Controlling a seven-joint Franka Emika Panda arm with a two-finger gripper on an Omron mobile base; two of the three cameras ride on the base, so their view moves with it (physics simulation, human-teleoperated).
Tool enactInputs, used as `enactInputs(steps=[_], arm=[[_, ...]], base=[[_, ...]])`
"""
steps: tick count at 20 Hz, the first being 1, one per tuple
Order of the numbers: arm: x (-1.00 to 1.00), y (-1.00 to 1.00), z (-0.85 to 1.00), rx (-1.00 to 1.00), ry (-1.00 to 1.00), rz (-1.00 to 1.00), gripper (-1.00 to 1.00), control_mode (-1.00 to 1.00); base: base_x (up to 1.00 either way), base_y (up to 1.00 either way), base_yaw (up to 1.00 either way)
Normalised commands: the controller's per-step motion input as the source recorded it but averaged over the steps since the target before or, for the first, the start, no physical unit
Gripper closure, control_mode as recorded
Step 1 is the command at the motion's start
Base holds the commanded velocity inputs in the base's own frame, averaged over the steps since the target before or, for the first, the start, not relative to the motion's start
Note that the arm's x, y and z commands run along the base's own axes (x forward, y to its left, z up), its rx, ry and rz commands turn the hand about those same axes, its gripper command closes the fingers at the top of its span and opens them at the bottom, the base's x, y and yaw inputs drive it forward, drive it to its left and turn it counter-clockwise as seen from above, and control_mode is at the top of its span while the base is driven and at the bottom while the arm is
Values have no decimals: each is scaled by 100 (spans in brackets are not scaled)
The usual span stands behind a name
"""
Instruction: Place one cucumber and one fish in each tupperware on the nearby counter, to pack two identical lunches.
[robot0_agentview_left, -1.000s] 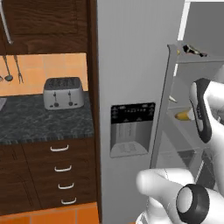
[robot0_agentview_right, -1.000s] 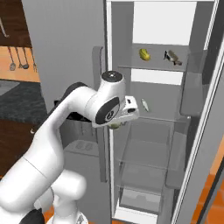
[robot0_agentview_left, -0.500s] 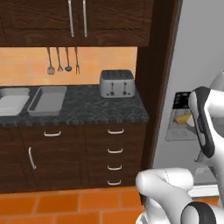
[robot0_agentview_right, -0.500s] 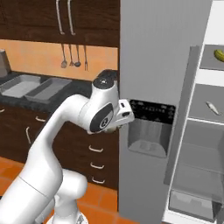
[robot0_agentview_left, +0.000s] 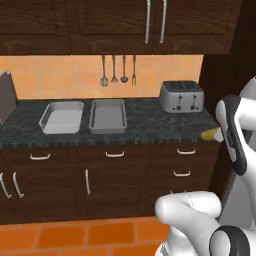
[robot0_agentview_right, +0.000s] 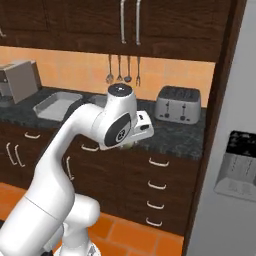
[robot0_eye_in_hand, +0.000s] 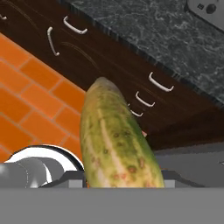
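The stubby yellow-green cucumber (robot0_eye_in_hand: 118, 144) with darker green mottling rises from the bottom of the hand view, clamped in the two-finger gripper (robot0_agentview_right: 134, 143), whose jaws stand partly apart, closed against its sides; in the left base view its yellowish tip (robot0_agentview_left: 211, 134) pokes out beside the white arm, level with the front edge of the long dark speckled stone counter (robot0_agentview_left: 145, 125); two shallow rectangular light-grey tupperware trays sit side by side on that counter, the left one (robot0_agentview_left: 62, 117) and the right one (robot0_agentview_left: 108, 115) just beside each other, well apart from the cucumber; a silver four-slot toaster (robot0_agentview_left: 182, 96) stands to their right; dark brown wooden drawers (robot0_agentview_left: 185, 162) with curved silver handles run below.
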Motion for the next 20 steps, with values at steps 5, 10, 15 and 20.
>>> enactInputs(steps=[5,10,15,20], arm=[[0,0,0,0,0,0,100,100],[0,0,0,0,0,0,100,100],[0,0,0,0,0,0,100,100],[0,0,0,0,0,0,100,100]], base=[[96,100,-1],[61,100,-11],[38,100,-23],[98,51,-20]])
